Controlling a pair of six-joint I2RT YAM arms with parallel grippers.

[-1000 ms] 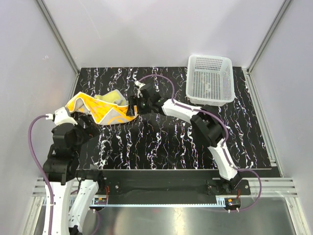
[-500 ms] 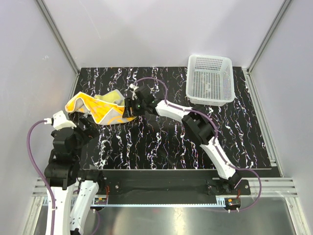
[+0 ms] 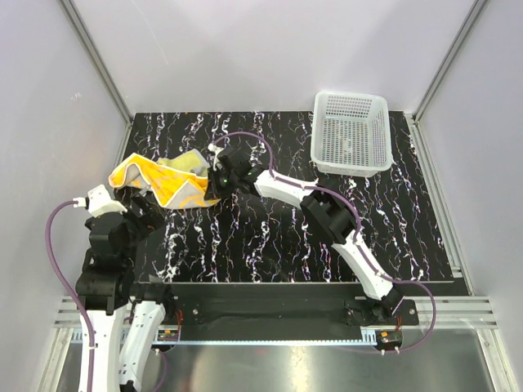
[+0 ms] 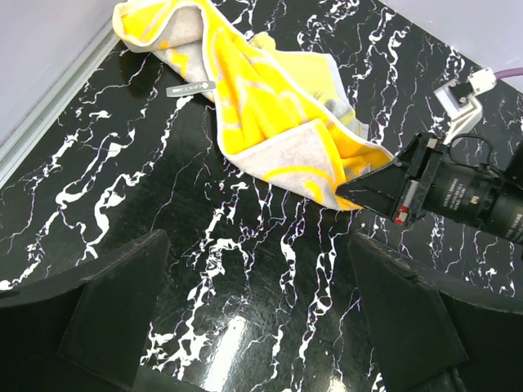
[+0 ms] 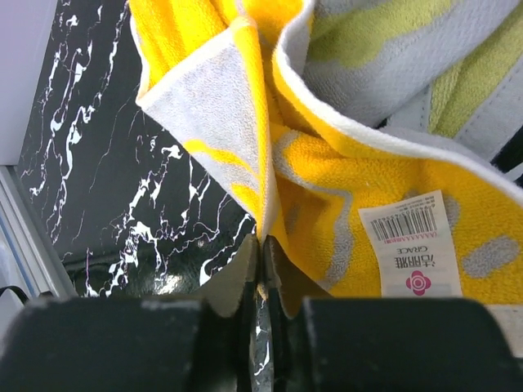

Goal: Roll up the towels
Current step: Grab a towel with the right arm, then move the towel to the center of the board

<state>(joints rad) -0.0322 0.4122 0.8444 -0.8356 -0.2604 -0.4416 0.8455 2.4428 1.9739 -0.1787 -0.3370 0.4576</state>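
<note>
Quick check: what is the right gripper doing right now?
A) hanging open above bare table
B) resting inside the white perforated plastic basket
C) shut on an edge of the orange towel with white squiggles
C: in the right wrist view, the right gripper has its fingers closed together on a folded edge of the orange towel with white squiggles.

- The right gripper (image 3: 214, 181) is reaching out over the black marbled table (image 3: 270, 233), its tip touching the near right corner of the orange towel (image 3: 166, 186) — the fingers are too small to make out.
- The orange towel is lying crumpled, spreading away to that gripper's left.
- The yellow towel (image 3: 189, 160) is showing just beyond the gripper, touching the orange one.
- The left gripper (image 3: 145, 215) is hovering near the orange towel's near edge.
- The white basket (image 3: 351, 168) is sitting well off to the right gripper's right — farther back.
</note>
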